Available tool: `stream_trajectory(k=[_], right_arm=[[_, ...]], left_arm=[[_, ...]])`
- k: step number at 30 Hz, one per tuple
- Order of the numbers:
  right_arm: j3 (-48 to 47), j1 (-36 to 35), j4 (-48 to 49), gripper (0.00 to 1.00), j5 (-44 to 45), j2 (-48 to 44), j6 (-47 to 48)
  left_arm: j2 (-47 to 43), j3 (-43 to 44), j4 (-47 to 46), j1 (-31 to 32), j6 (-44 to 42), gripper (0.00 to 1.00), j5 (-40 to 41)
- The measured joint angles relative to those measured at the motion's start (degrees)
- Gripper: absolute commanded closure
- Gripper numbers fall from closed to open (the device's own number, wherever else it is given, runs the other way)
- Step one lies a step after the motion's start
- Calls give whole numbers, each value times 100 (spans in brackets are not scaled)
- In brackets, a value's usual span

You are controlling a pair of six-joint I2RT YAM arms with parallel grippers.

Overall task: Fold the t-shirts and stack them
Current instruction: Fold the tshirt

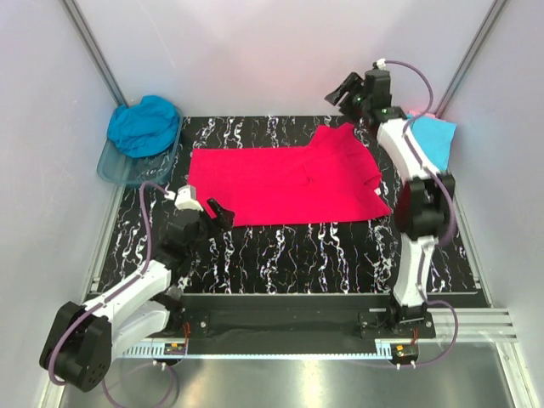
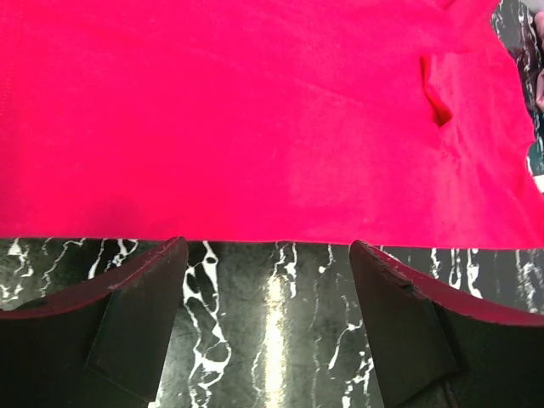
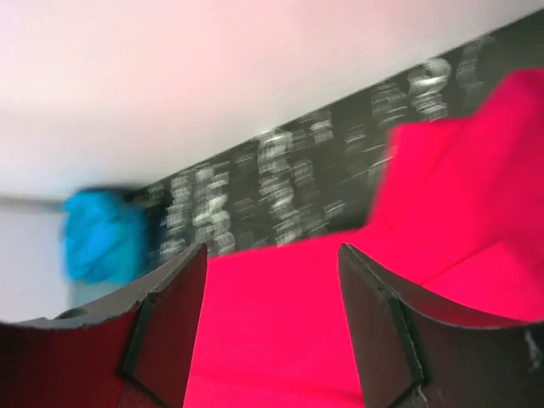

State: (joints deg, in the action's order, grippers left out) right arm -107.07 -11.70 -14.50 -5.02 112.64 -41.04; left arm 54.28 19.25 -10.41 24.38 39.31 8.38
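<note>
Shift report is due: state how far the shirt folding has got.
Done: red shirt spread flat on the table. In hand: nothing; left gripper and right gripper open, empty. Left: folding it, plus the blue shirt in the tub; the light blue shirt is already folded, on the stack at the far right.

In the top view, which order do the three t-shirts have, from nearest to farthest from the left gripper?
1. Pink-red t-shirt, spread just beyond the left gripper.
2. Teal-blue t-shirt, in the tub, far left.
3. Light cyan t-shirt, far right.
</note>
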Motion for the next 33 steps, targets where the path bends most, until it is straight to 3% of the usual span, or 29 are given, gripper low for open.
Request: stream_trajectory(k=[3, 6, 9, 13, 19, 24, 33], right_arm=[[-1279, 682, -409, 31, -671, 1565, 509], [-1923, 1386, -1034, 32, -1189, 2509, 981], [-2059, 2061, -1493, 34, -1469, 2859, 1309], [-2190, 2688, -1628, 35, -1775, 2900, 1429], [-2271, 2697, -1475, 36, -2192, 2909, 1340], [-2271, 2413, -1266, 37, -2494, 3016, 1108], [-2273, 2142, -940, 37, -2767, 3335, 769]], left_arm=[[-61, -149, -190, -4, -144, 18, -46], [-7, -282, -483, -17, -293, 16, -101], [299, -291, -898, -195, -385, 15, -227], [1318, -37, -1499, -929, -310, 15, -614], [3458, 1390, -2791, -1980, 608, 18, -1567], [4889, 2288, -3860, -2441, 1368, 21, -2140], [5539, 4415, -2052, -2892, 608, 22, -2216]])
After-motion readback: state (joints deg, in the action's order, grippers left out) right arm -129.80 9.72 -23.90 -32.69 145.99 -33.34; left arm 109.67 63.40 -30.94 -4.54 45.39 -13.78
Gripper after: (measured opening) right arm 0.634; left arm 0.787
